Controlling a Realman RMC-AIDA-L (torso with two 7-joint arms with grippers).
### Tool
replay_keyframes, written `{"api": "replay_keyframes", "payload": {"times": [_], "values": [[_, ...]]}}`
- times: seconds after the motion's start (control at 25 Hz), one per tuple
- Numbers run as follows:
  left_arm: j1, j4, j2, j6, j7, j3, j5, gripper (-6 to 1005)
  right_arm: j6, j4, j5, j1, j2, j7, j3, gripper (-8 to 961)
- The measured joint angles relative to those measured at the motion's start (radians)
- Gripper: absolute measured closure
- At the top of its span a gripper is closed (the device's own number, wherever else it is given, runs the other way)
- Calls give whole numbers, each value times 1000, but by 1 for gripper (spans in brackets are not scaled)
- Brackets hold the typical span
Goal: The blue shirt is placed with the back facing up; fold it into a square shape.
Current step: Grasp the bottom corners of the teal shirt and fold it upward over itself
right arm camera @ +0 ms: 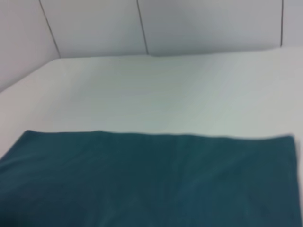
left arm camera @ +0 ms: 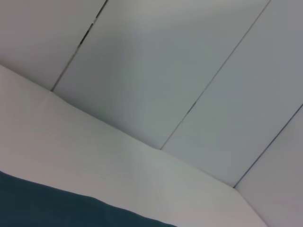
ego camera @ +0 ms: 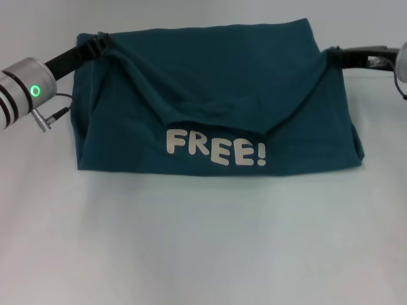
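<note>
Your shirt point(ego camera: 216, 95) lies mid-bench point(ego camera: 203, 248), folded over, lettering up. It's soft, light and droops between holds, so grip corners. Left pincer point(ego camera: 95, 46) and right pincer point(ego camera: 334, 56) each pinch a far corner.

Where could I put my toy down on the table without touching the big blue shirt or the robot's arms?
The widest bare patch is the white table in front of the blue shirt, below its FREE! lettering. A strip behind the shirt, up to the wall, is bare too. It is crowded at the shirt's two far corners, where the left tool and right tool sit.
</note>
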Motion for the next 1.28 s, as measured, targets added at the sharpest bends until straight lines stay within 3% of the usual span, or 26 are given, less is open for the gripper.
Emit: {"api": "replay_keyframes", "payload": {"times": [0.44, 1.12, 1.28], "values": [[1, -24, -16, -54, 30, -3, -41, 970, 125, 52, 0, 43, 2, -48, -30, 814], [7, -46, -26, -70, 44, 1, -43, 971, 137, 65, 10, 22, 18, -146, -32, 769], [9, -43, -27, -70, 44, 1, -43, 873, 140, 48, 10, 11, 19, -151, -32, 759]]}}
